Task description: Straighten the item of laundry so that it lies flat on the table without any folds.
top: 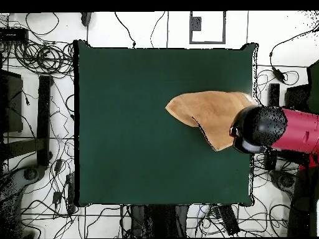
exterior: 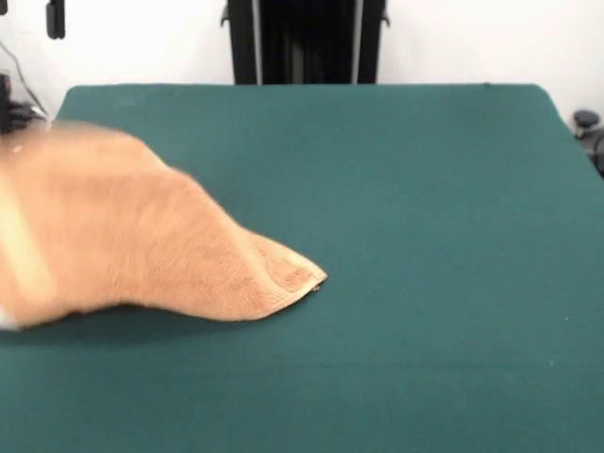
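Observation:
The tan-orange towel [exterior: 142,241] lies on the left part of the dark green table [exterior: 425,236]. One corner points toward the middle. The rest is blurred and runs off the picture's left edge, seemingly raised there. In the overhead view the towel [top: 209,111] is a tapered, folded shape at the table's [top: 137,137] right side. The red and black arm reaches in from the right, and its gripper [top: 249,132] sits over the towel's right end. The arm's head hides the gripper's state. No label shows.
The black pedestal [exterior: 304,42] stands behind the table's far edge. Cables and equipment [top: 37,93] cover the floor around the table. The towel's right end lies close to the table's right edge [top: 252,93] in the overhead view.

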Controlling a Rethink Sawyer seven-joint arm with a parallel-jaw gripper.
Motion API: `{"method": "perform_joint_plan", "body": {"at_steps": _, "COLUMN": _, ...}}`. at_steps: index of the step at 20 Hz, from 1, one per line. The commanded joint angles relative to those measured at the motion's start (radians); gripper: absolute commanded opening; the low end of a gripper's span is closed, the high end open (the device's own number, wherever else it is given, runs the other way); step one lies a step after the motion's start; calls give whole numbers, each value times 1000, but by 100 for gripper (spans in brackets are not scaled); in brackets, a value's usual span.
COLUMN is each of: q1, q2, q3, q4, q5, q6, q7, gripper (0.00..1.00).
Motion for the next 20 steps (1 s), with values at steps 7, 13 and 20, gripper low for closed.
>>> {"method": "perform_joint_plan", "body": {"at_steps": 7, "q1": 80, "q2": -27, "q3": 44, "q4": 344, "q5": 79, "q6": -168, "q7": 67, "gripper": 100}}
{"method": "perform_joint_plan", "body": {"at_steps": 13, "q1": 113, "q2": -2, "q3": 25, "q4": 432, "q5": 148, "q6": -420, "q7": 255, "gripper": 100}}
{"method": "perform_joint_plan", "body": {"at_steps": 20, "q1": 197, "q2": 123, "q3": -68, "q4": 383, "q5": 143, "q6": -613, "q7": 339, "gripper": 100}}
